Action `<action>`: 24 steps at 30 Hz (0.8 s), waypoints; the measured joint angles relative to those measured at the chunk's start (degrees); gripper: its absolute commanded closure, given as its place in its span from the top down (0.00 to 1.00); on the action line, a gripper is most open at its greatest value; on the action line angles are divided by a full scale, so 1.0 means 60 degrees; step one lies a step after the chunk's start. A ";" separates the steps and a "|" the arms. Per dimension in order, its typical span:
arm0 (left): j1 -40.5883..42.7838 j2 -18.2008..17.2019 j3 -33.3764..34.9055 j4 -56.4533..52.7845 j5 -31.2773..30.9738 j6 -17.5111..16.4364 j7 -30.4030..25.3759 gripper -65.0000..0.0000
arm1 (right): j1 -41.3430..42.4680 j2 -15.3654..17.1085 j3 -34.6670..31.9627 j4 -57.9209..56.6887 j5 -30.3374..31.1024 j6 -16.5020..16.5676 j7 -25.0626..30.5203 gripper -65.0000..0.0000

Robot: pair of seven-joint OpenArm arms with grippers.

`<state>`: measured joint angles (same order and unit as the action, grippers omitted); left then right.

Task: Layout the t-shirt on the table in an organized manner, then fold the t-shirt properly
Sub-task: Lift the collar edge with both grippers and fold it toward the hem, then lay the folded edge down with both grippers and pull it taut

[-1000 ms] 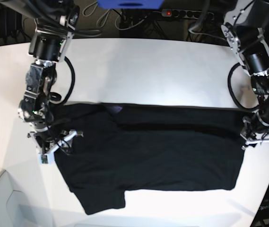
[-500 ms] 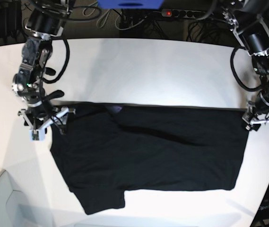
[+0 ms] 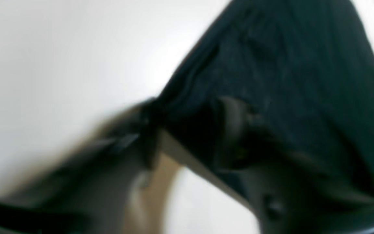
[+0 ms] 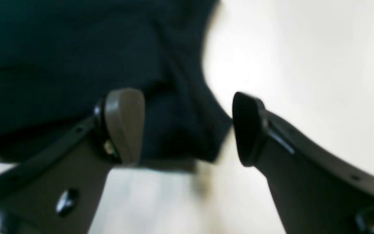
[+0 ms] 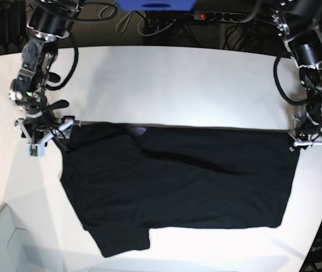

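The black t-shirt lies spread wide across the white bench, its long far edge running nearly straight from one arm to the other. One sleeve-like flap juts toward the bench's near edge on the right arm's side, with bare bench around it. The bench's curved edge shows at the near corner on the right arm's side, and the shirt stops short of it. A wide stretch of open white surface lies beyond the shirt's far edge, between the two arms, and there is open bench on the outer side of the right arm as well. Near the far edge, toward the right arm, a small purple patch shows on the cloth.

The right fingers stand spread, one over the black cloth and the other just past its corner, with the shirt's corner between them. The left fingers are at the shirt's other far corner, a narrow gap between their blurred tips with dark cloth in it; whether they pinch it I cannot tell.

Counted up: one shirt, one bench, two arms; no container is in view.
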<state>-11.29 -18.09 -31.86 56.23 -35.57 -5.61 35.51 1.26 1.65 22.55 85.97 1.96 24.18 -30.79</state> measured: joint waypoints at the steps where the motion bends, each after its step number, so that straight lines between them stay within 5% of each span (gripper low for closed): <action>1: 0.0011 0.0011 0.0135 -0.0007 0.0011 0.0007 -0.0087 0.15 | -0.0018 0.0066 0.0011 -0.0117 0.0007 0.0007 -0.0025 0.67; 4: 0.0036 0.0135 0.0160 -0.0018 -0.0007 0.0015 -0.0310 0.00 | -0.0087 0.0146 -0.0022 -0.0368 0.0011 0.0004 -0.0011 0.67; 16: 0.0029 0.0102 0.0157 -0.0036 -0.0004 0.0036 -0.0295 0.00 | 0.0091 0.0237 -0.0036 -0.1534 0.0113 0.0004 0.0466 0.63; 20: 0.0055 0.0073 0.0157 -0.0036 -0.0004 0.0036 -0.0321 0.00 | -0.0036 0.0259 -0.0055 -0.1588 0.0080 0.0004 0.0871 0.37; 24: 0.0109 0.0051 0.0157 -0.0033 -0.0036 0.0033 -0.0321 0.00 | -0.0215 0.0255 -0.0025 -0.1559 0.0240 0.0004 0.1096 0.00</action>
<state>-10.63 -17.78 -30.92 56.03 -35.79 -5.41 33.58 -0.03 3.18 22.39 76.62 3.40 24.21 -24.21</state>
